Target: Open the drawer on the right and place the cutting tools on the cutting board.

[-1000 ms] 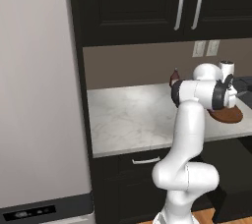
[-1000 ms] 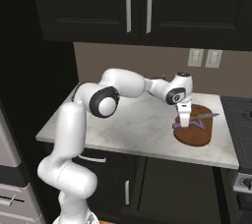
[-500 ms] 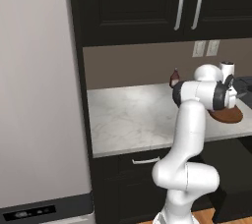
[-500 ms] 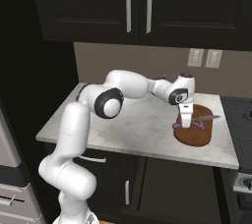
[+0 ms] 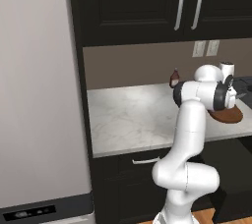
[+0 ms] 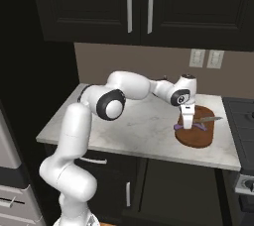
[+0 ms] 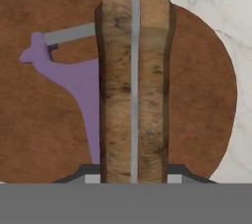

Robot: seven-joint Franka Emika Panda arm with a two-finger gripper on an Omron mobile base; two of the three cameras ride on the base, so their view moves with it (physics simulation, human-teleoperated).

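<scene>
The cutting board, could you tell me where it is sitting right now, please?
The cutting board lies flat at the right end of the marble counter in the right base view, directly under the gripper, below the wall outlets.

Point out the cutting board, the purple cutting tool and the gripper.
cutting board (image 6: 202, 138): right base view, bare front part.
purple cutting tool (image 7: 74, 76): hand view, its handle.
gripper (image 6: 188, 125): right base view, between the fingertips, over the board.
</scene>
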